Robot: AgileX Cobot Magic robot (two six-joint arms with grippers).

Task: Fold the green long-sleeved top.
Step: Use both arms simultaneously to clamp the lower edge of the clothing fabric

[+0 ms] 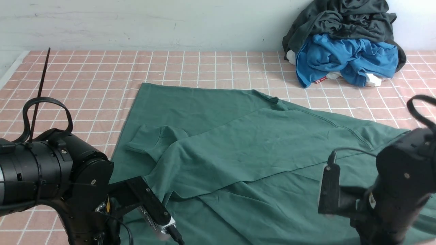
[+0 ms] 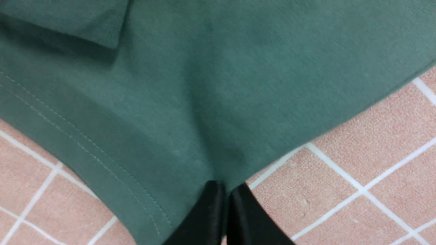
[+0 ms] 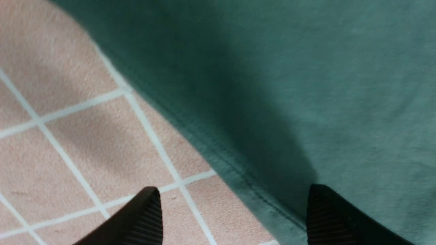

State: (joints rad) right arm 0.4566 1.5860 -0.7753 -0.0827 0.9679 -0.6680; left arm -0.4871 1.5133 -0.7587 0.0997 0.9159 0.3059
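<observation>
Dark green jersey long-sleeved top (image 1: 238, 143) flat on pink-checked tabletop (image 1: 102, 75). One sleeve crossed over, cuff (image 1: 144, 144) toward 9 o'clock. At 6 o'clock hem: left tool (image 2: 227, 190) pinching a corner, right tool (image 3: 234, 195) wide, straddling the edge. Body folds remain.

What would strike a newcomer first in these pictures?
A big green long-sleeved top lies spread across the pink checked table, one sleeve folded over its body. Behind it on the far right, a blue garment and a dark grey garment sit heaped against the wall. At the near edge, the left gripper pinches the top's edge, while the right gripper hangs open over its hem.
</observation>
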